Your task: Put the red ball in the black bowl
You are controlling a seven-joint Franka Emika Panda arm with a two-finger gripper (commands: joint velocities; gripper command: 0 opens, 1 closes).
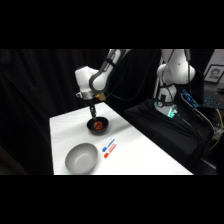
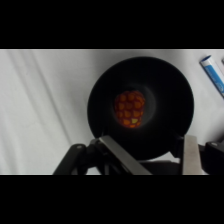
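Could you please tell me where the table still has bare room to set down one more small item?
The widest bare patch is the table's right side, between the markers and its right edge. A strip also lies bare along the left edge, above the grey bowl. The middle is crowded: the gripper hangs over the black bowl holding the red ball.

The arm [image 1: 95,77] is glossy white with rounded, chunky joint housings and darker grey-black bands where the segments meet. A thin dark cable runs off from its wrist area toward 3 o'clock. There's a small yellowish patch just under the white wrist housing. The base column [image 1: 172,75] at about 2 o'clock is the same white shell, with a teal-lit bit low on it. The pincer [image 2: 150,160] has black linkage and flat, pale metallic fingers [image 2: 191,157].
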